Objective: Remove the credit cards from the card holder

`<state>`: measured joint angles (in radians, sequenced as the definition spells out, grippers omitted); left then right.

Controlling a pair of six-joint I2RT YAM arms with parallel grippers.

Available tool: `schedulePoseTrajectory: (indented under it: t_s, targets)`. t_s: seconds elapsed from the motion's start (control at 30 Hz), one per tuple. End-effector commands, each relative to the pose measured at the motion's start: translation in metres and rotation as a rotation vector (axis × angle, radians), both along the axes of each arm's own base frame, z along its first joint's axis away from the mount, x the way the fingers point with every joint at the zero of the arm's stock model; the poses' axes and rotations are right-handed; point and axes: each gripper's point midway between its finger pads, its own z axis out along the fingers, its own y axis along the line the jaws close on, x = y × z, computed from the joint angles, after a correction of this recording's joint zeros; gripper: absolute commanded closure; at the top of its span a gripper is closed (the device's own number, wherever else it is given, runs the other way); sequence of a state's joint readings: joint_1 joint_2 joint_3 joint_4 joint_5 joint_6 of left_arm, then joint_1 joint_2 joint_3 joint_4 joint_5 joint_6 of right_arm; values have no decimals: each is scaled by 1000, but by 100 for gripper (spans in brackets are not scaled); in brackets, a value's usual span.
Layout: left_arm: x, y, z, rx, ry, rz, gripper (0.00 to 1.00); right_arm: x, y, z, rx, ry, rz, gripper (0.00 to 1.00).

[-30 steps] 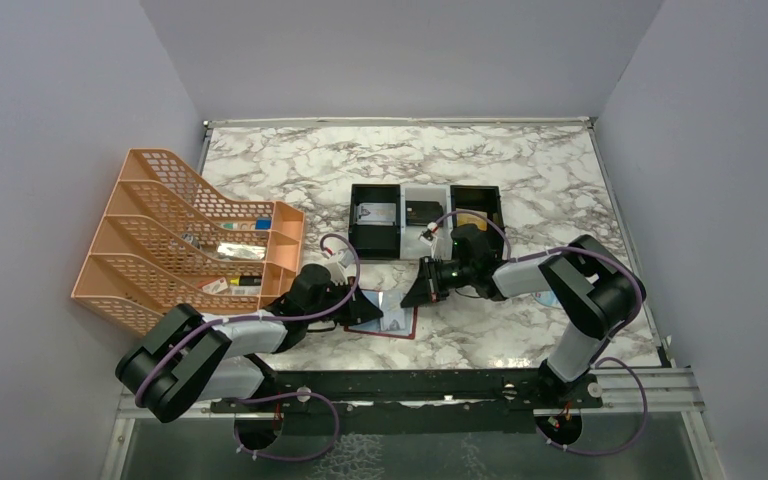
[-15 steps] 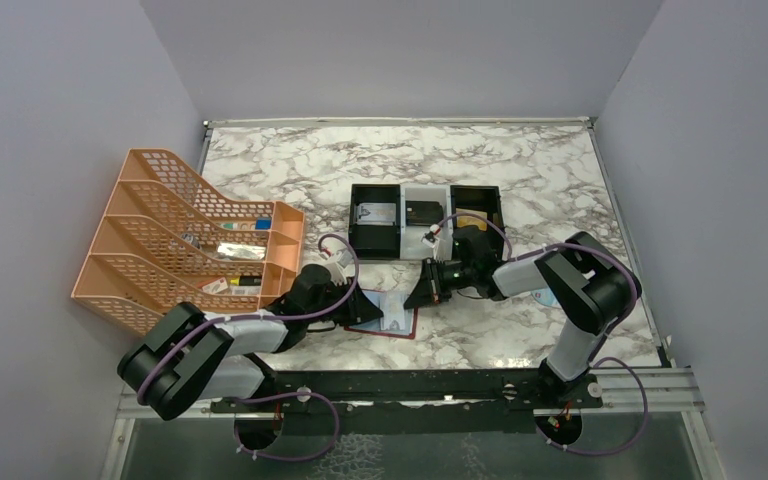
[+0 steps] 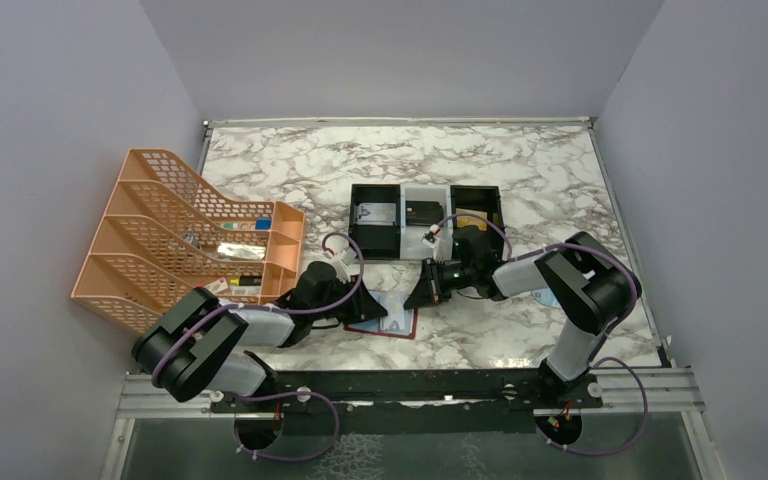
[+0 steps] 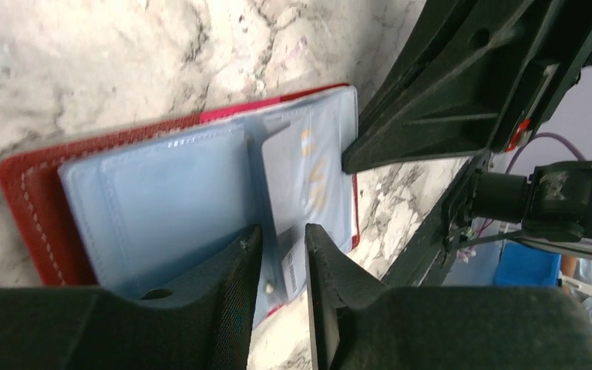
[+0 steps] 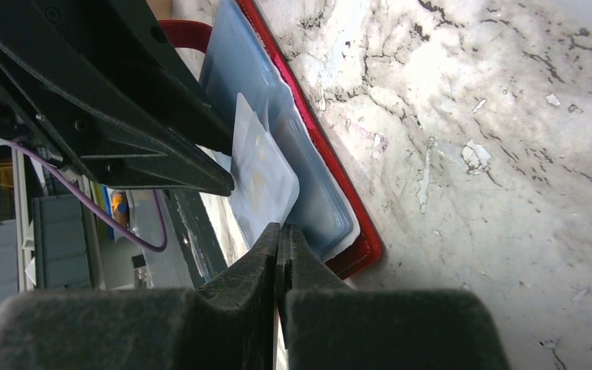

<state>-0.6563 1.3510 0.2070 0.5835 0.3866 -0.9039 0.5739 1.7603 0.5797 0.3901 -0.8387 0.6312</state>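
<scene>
Currently, the card holder (image 3: pixel 390 318) lies open and flat on the marble table (image 3: pixel 290 160), near its front edge, between the two arms. A red border frames its two pale blue inner panels. One silvery-white credit card (image 4: pixel 289 173) sticks partway out of a pocket in the panel nearer the right arm.

The left gripper (image 4: pixel 284 231) reaches in low over the holder with its fingers parted by a narrow gap. The card's free end shows in that gap, and I cannot tell whether either finger touches it. The right gripper (image 5: pixel 281 235) has its fingers pressed together and pinches the outer edge of the pale pocket. Its tips sit at the holder's edge, just inside the red border, apparently holding the pocket up. Farther back, a black-and-white tray (image 3: pixel 375 189) holds other cards: one pale, one black, one gold.

Several things could go wrong from here. The card is thin and lies almost flat, so the left fingers may close on nothing. They may also pinch the soft pocket along with the card, and a pull would then drag or lift the whole holder. If the right tips slip off the smooth edge, nothing anchors the holder and it slides with the card. The two grippers work very near each other, so a small misjudged move could knock them together. A card that snags in its pocket could bend or flick away.
</scene>
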Motion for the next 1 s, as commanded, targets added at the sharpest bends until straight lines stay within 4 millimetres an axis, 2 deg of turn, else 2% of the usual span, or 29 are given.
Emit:
schedulePoseTrajectory:
  t_s: [0.0,0.2,0.77,0.97]
  targets:
    - [18,-6,0,-18,3,56,69,0,-3,-5,-4,-7,7,99]
    - [22,-16,8,-104,27,52,71,0,-3,-5,-13,-14,8,99]
    - [21,-4,17,-152,35,110,97,3,-7,-13,-55,-14,-9,99]
    - [17,0,14,-146,42,114,99,5,-9,-15,-77,-19,-15,99]
